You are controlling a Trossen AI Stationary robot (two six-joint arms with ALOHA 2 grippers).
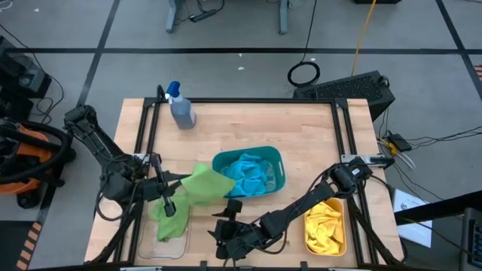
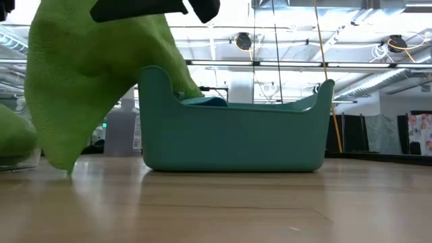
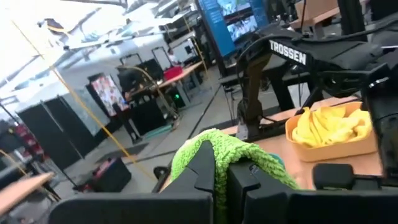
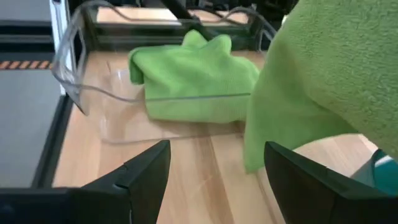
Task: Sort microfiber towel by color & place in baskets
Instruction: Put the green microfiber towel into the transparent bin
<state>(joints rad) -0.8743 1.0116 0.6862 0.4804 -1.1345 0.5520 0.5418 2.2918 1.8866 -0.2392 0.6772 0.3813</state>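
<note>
One green towel [image 1: 205,184] hangs pinched in the left gripper [image 1: 167,181], seemingly beside the clear basket [image 1: 143,242].

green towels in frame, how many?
2: one green towel hangs from the shut left gripper beside the teal basket; the other lies in the clear basket.

A robotics lab or workshop: a wooden worktop [image 1: 248,128] framed by black rails sits on a grey floor with taped lines, loose cables [image 1: 305,73] trailing, while ceiling lights [image 2: 244,42], monitors [image 3: 233,15] and other workbenches fill the open hall behind.
</note>
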